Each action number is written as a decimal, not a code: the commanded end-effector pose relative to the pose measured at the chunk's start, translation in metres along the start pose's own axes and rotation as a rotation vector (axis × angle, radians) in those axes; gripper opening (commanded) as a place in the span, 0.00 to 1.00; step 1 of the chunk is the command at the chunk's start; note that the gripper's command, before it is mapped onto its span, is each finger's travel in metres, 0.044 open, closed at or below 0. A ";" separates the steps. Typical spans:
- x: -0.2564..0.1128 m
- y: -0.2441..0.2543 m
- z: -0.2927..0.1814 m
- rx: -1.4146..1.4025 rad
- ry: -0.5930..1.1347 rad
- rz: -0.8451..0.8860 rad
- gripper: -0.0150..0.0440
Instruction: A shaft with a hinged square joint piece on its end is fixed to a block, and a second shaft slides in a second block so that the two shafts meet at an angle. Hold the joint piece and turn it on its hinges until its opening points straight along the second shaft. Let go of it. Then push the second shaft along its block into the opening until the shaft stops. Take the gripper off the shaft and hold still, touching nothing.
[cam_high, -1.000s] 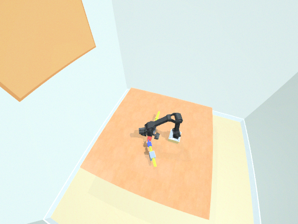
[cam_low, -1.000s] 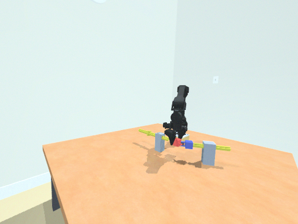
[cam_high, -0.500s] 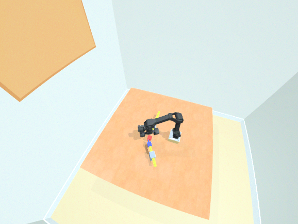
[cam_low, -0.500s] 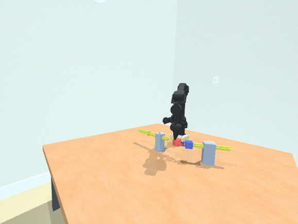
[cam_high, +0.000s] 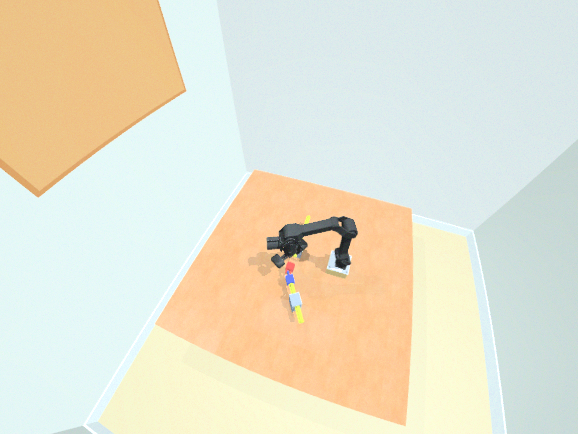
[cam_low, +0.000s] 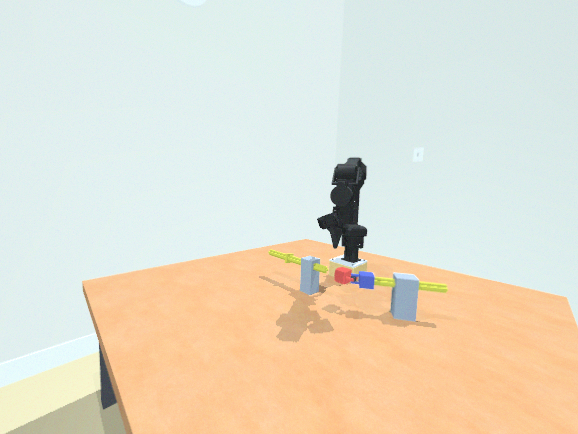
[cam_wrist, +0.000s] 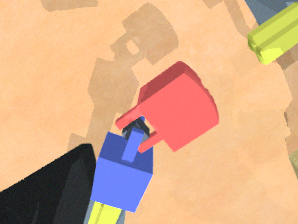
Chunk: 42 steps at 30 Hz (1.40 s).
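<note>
The red joint piece (cam_high: 290, 267) (cam_low: 343, 275) (cam_wrist: 185, 110) is hinged to the blue cube (cam_high: 290, 280) (cam_low: 366, 281) (cam_wrist: 120, 182) on the first yellow shaft (cam_high: 300, 316) (cam_low: 435, 287) (cam_wrist: 104, 214). That shaft runs through a grey block (cam_high: 295, 300) (cam_low: 405, 302). The second yellow shaft (cam_high: 307, 219) (cam_low: 277, 254) (cam_wrist: 277, 37) passes through another grey block (cam_low: 309, 279). A gap separates its end from the red piece, which looks turned roughly along it; its opening faces away from the wrist view. My gripper (cam_high: 291, 254) is open and empty, above the shafts, touching nothing; one finger shows in the wrist view.
The arm's white base (cam_high: 338, 263) (cam_low: 332, 268) stands on the wooden table (cam_high: 350, 340) (cam_low: 240, 360), on the far side of the shafts in the exterior view. A small yellow collar (cam_low: 288, 258) sits on the second shaft, beyond its block. Arm shadows fall across the table.
</note>
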<state>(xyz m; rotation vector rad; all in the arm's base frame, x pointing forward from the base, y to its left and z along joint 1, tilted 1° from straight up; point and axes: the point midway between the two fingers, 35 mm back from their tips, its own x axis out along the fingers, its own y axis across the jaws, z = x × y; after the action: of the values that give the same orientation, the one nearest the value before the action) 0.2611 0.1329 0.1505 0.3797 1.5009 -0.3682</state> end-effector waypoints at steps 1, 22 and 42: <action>-0.015 -0.001 -0.001 -0.144 0.003 0.013 1.00; -0.047 -0.008 -0.004 -0.519 0.003 0.022 1.00; -0.018 -0.038 0.019 0.096 0.181 0.136 1.00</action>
<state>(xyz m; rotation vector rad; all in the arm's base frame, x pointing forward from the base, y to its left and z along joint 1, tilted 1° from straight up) 0.2605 0.0962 0.1744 0.4977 1.6112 -0.2454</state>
